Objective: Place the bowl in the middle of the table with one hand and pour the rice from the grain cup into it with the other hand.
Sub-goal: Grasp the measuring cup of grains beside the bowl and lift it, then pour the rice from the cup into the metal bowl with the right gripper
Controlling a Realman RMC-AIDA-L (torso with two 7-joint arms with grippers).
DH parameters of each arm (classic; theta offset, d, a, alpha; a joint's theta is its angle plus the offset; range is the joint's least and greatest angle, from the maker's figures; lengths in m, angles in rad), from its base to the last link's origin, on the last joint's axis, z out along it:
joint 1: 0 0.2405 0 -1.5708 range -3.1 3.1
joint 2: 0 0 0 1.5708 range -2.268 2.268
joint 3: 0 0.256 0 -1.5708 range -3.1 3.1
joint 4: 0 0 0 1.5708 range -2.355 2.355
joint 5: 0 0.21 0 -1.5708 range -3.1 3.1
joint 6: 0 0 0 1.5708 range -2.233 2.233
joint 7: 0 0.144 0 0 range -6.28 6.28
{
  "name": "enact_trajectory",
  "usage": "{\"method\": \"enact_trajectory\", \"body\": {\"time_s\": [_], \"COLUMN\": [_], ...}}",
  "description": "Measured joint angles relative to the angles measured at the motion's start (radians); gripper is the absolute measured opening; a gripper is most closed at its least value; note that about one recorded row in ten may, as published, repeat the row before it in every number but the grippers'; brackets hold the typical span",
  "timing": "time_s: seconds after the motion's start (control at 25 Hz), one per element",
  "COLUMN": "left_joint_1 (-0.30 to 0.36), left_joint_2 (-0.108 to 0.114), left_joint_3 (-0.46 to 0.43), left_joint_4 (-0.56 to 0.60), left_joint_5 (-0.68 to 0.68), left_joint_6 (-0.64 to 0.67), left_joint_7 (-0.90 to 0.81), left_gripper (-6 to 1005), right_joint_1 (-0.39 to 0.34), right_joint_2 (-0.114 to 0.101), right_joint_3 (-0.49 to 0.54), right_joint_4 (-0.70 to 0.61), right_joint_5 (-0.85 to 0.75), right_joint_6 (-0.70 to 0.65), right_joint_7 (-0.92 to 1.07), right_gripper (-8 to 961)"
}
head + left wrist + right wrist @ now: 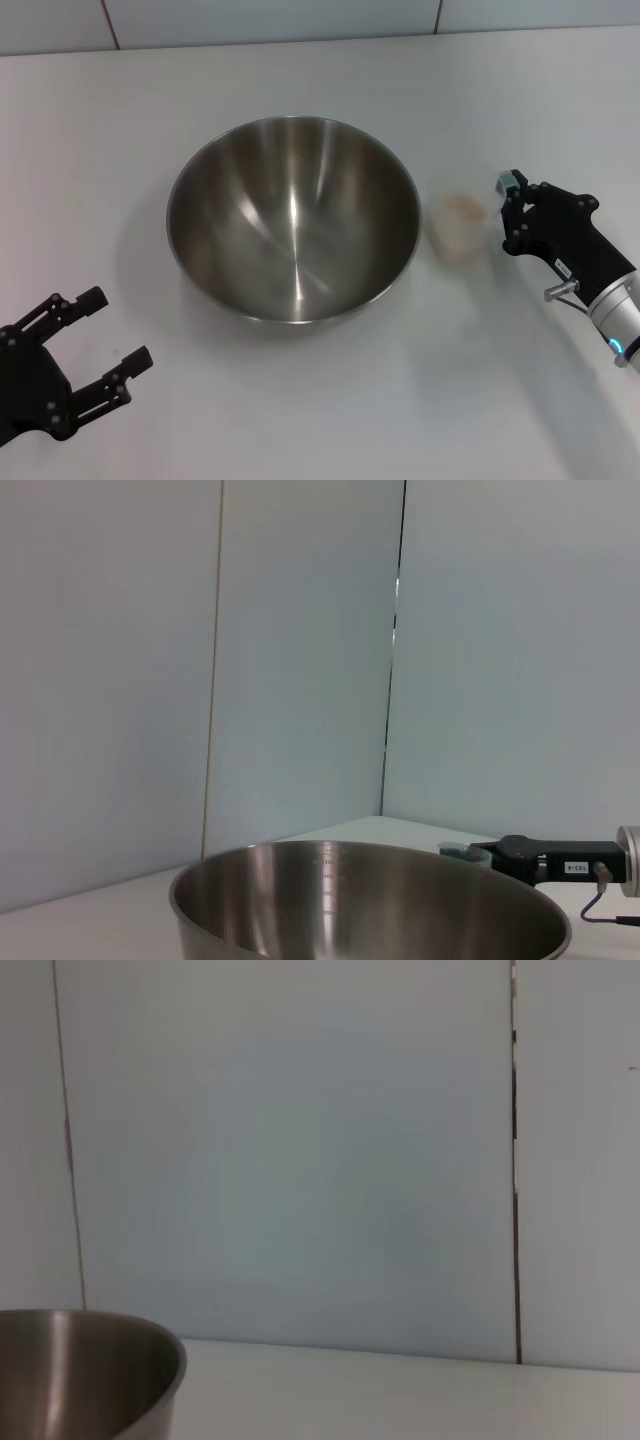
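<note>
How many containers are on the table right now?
2: the bowl mid-table, and the grain cup standing on its right, just off the right gripper. None seems hidden.

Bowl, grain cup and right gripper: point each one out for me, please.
bowl [293, 225], head view, on its shiny inner wall.
grain cup [459, 227], head view, on the cup's side below the rim.
right gripper [512, 200], head view, at the fingertips by the cup's handle side.

The table's [300, 410] middle is taken up by the bowl [292, 230]; the cup [458, 226] stands just right of it. Bare tabletop is left near, far and left.
</note>
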Motion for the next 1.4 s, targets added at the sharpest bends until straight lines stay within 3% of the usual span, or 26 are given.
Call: {"method": "enact_trajectory", "body": {"time_s": [0.16, 0.68, 1.08, 1.4], "left_joint_1": [0.000, -0.001, 0.005, 0.007], "left_joint_2": [0.002, 0.002, -0.004, -0.005], "left_joint_3": [0.000, 0.004, 0.008, 0.005], "left_joint_4": [0.000, 0.000, 0.000, 0.000], "left_joint_5": [0.000, 0.006, 0.008, 0.008], "left_joint_6": [0.000, 0.001, 0.001, 0.001], "left_joint_7": [0.001, 0.002, 0.005, 0.002], "left_gripper": [815, 814, 815, 814], "right_joint_1": [-0.005, -0.045, -0.007, 0.024], "right_joint_2": [0.000, -0.003, -0.011, -0.014], "right_joint_3": [0.003, 0.127, 0.170, 0.184], "right_joint_4": [0.007, 0.025, 0.009, -0.011], "right_joint_5": [0.001, 0.003, 0.003, 0.002], "right_joint_6": [-0.006, -0.176, -0.340, -0.374], "right_joint_7": [0.000, 0.022, 0.042, 0.058], "right_gripper": [37, 16, 16, 17]}}
